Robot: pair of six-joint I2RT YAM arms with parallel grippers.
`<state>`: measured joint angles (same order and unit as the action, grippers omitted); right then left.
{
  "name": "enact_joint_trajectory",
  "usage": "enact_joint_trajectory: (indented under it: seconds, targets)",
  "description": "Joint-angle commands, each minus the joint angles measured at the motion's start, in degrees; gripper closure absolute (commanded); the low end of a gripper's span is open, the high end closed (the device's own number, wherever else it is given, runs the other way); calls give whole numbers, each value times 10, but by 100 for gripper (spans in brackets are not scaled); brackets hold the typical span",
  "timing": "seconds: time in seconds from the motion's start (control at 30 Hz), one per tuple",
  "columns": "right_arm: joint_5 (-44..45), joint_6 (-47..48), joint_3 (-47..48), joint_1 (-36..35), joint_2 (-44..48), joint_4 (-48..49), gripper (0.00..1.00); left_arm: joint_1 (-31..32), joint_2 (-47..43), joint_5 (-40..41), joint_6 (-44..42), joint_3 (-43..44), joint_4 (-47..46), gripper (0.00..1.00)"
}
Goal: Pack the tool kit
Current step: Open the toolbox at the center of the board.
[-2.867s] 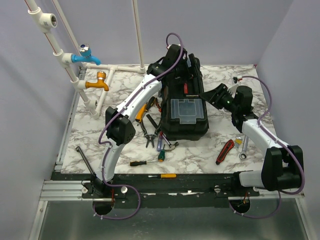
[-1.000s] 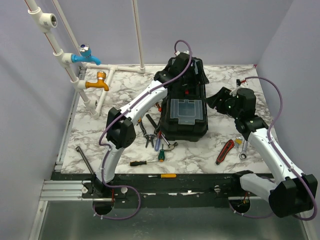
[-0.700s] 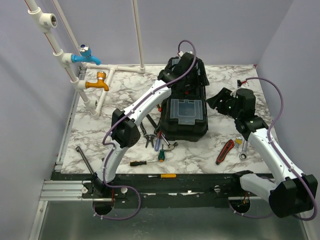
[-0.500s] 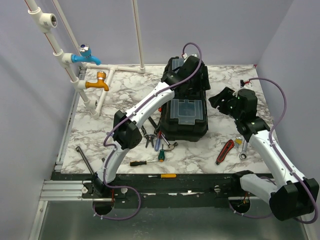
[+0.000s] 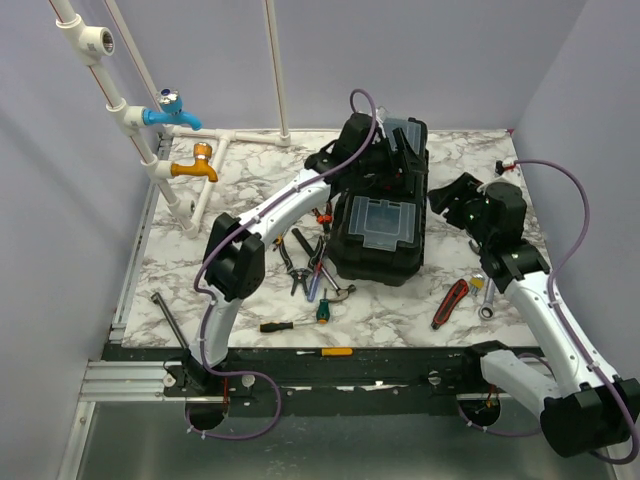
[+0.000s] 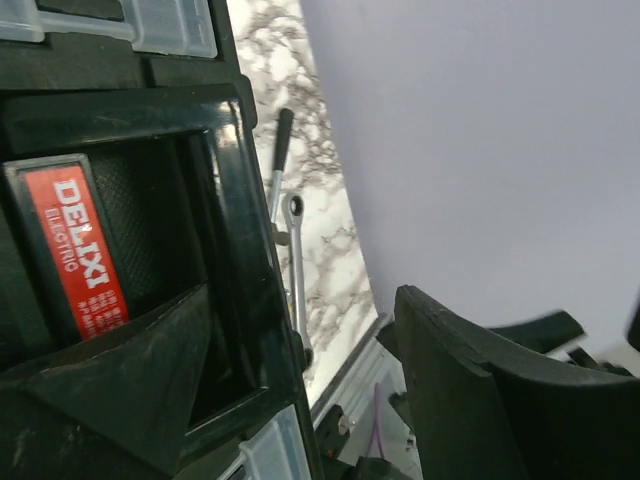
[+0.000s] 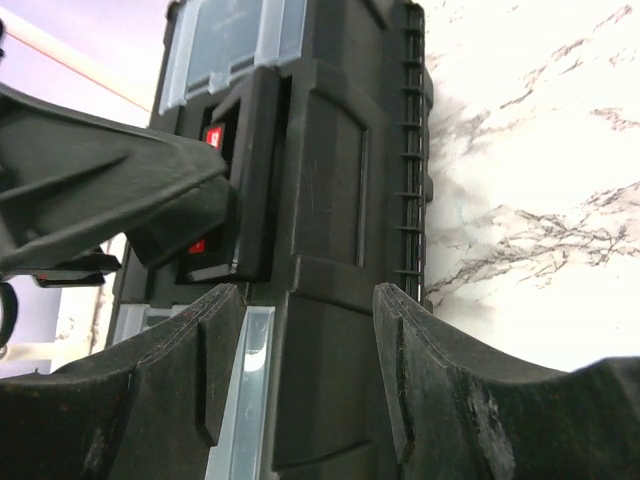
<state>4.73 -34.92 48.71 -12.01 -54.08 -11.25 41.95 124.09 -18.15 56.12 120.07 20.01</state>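
The black toolbox (image 5: 385, 252) of the tool kit stands mid-table with its clear-lidded compartments on top. My left gripper (image 5: 390, 165) is over its top, open. In the left wrist view one finger (image 6: 130, 380) sits in the recess by the red-labelled handle (image 6: 75, 250), the other finger (image 6: 500, 400) hangs outside the box's edge (image 6: 245, 230). My right gripper (image 5: 442, 200) is open at the box's right side, and its jaws frame the box's black side edge. Pliers (image 5: 295, 265), screwdrivers (image 5: 322, 300), a hammer (image 5: 341, 292), a red-black tool (image 5: 450, 302) and a wrench (image 5: 487, 297) lie loose.
Blue tap (image 5: 170, 112) and orange tap (image 5: 195, 167) sit on white pipes at the back left. A yellow-handled screwdriver (image 5: 330, 351) and a long metal bar (image 5: 170, 318) lie near the front edge. Walls close the back and both sides.
The toolbox has slid and turned to the right with my left gripper on its top. My right gripper has drawn back to the right beside it.
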Motion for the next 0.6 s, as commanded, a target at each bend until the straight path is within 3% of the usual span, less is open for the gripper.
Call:
enact_joint_trajectory:
  seconds: [0.0,0.17,0.27,0.33,0.57]
  targets:
    - [-41,-2,20,-1,-27,-19,38,-13,-16,-151,91,-134,-166,26]
    - [-108,-20,28,19,-59,12,38,-39,-23,-187,147,-200,-289,27]
    - [-224,-41,40,50,-102,55,28,-43,-25,-194,153,-207,-309,27]
    - [-283,-63,63,63,-141,62,27,-46,-29,-196,153,-209,-313,27]
    - [-317,-102,80,65,-191,129,29,-51,-43,-186,136,-208,-297,27]
